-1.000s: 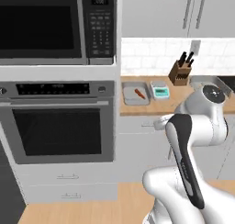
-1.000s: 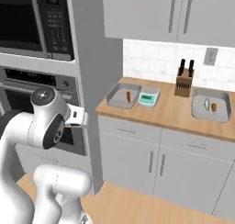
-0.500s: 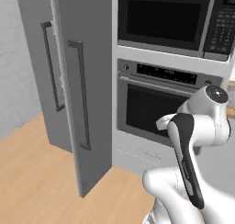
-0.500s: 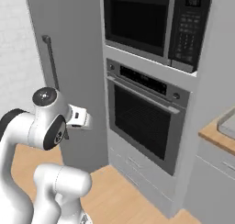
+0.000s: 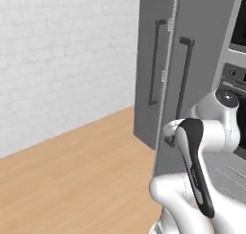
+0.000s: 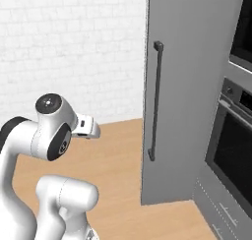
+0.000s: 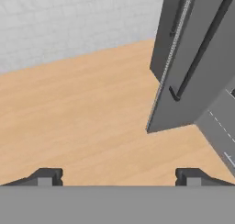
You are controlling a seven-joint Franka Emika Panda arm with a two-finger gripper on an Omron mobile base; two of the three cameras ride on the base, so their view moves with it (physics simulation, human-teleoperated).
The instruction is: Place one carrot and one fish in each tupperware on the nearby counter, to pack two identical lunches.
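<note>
Two tall grey doors point(image 5: 166, 79) with two dark handles point(image 7: 202, 42) stand at the frames' right, over plank floor point(image 7: 82, 113). One end effector point(image 7: 117, 176) gapes wide, holding nothing, at bottom.

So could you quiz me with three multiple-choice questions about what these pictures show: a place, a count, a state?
1. Where do the tall grey cabinet doors stand?
A. right of the white brick wall
B. above the oven
C. on a counter

2. How many long dark vertical handles show on them in the left base view?
A. one
B. two
C. four

3. How is the gripper?
A. shut on a carrot
B. shut, empty
C. open, empty

Answers: 1 A, wall lies leftward; 2 B, two bars side by side; 3 C, fingertips stand wide apart over orange-brown plank floor.
</note>
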